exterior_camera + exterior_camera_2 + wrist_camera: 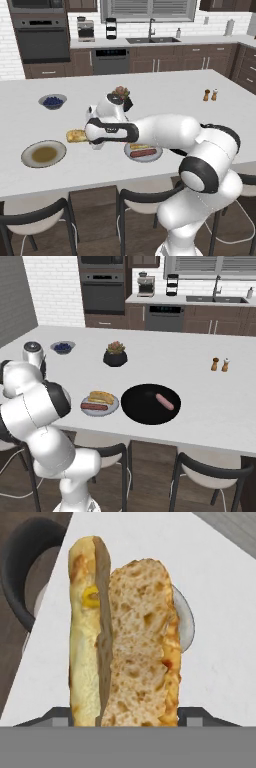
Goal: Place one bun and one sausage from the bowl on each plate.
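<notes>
The jaws are pinching a bun (125, 642), which rises between the two dark fingertips in the hand view; from the left base view the same bun (76, 135) sticks out to the left of the gripper (91, 136), held above the bench between the two plates. The light grey plate (113, 406), near the front edge of the bench, already carries its bun (101, 396) and sausage (94, 406), so that half of the task looks done. The beige-rimmed plate (26, 159) with the olive-brown centre, further left along the front edge, is still bare. The black bowl (137, 406), just right of the grey plate, holds one remaining sausage (164, 401).

The step in hand appears to be carrying the second bun to the beige-rimmed plate. The next move calls for travelling a little further left and toward the front edge until the bun hangs over the olive centre, lowering it close to the plate, then spreading the jaws so it lands flat and does not roll off the rim. After that, the sausage in the bowl needs fetching. A small grey bowl of berries (52, 102) and a plant pot (115, 358) stand further back and are well apart from this path.
</notes>
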